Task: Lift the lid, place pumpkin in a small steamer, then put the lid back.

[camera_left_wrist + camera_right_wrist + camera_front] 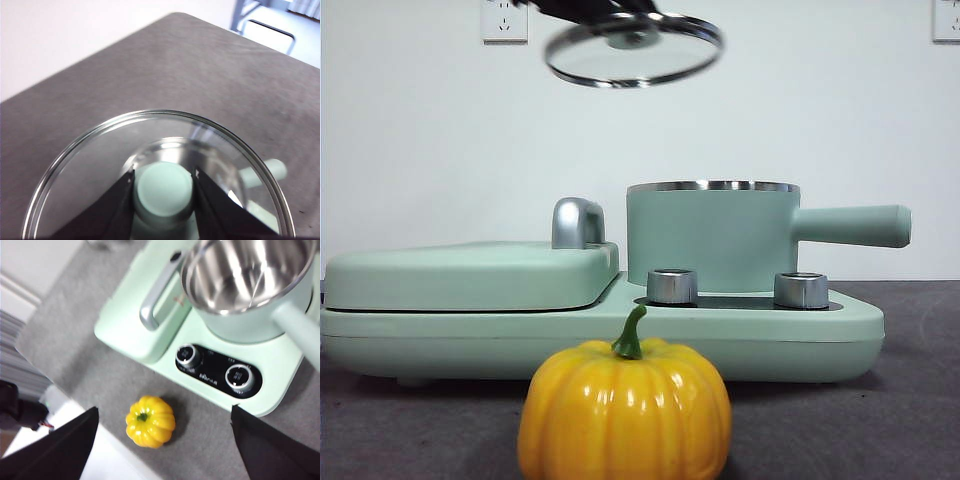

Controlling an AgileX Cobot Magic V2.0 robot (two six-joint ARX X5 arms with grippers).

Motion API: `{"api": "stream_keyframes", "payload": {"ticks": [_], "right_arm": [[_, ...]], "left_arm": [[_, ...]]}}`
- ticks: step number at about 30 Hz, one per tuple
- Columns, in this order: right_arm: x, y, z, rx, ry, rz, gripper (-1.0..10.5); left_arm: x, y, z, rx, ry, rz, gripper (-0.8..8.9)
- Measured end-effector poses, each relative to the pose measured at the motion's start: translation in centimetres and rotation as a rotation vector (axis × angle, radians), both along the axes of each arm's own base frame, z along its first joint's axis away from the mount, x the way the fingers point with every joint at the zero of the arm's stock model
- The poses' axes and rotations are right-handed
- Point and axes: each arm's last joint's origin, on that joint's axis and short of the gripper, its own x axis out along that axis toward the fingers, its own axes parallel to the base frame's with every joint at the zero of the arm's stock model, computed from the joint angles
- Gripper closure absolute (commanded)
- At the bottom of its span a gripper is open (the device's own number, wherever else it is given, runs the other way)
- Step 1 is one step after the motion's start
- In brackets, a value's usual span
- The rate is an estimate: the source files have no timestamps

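Observation:
My left gripper (163,187) is shut on the mint-green knob (164,188) of the clear glass lid (90,165). In the front view the lid (633,52) hangs tilted high above the table, up and left of the small steamer (712,236). The steamer is a mint-green pot with a long side handle (850,225); it stands open, its steel inside empty (245,270). The yellow-orange pumpkin (625,410) with a green stem stands on the table in front of the appliance. My right gripper (162,437) is open, high above the pumpkin (150,421).
The steamer sits on a mint-green appliance base (750,335) with two chrome dials (672,286) (801,290). A flat mint-green cover (470,272) with a chrome handle (577,222) fills its left side. The table edge (75,405) runs close by the pumpkin.

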Motion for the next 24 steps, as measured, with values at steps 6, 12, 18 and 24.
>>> {"api": "stream_keyframes", "payload": {"ticks": [6,12,18,24], "right_arm": [[2.1,4.4,-0.9,-0.143,0.1,0.055,5.3],[3.1,9.9,-3.6,-0.308,0.178,0.165,4.8],[3.5,14.2,-7.1,-0.436,0.239,0.234,4.4],[3.6,17.9,-10.1,-0.471,0.245,0.304,4.0]], "left_arm": [[-1.0,3.9,2.2,-0.013,-0.03,0.091,7.56],[-1.4,6.6,2.7,0.012,-0.013,0.16,7.56],[-1.5,8.0,3.2,0.006,-0.026,0.207,7.56],[-1.5,8.4,3.2,0.007,-0.025,0.219,7.56]]}}
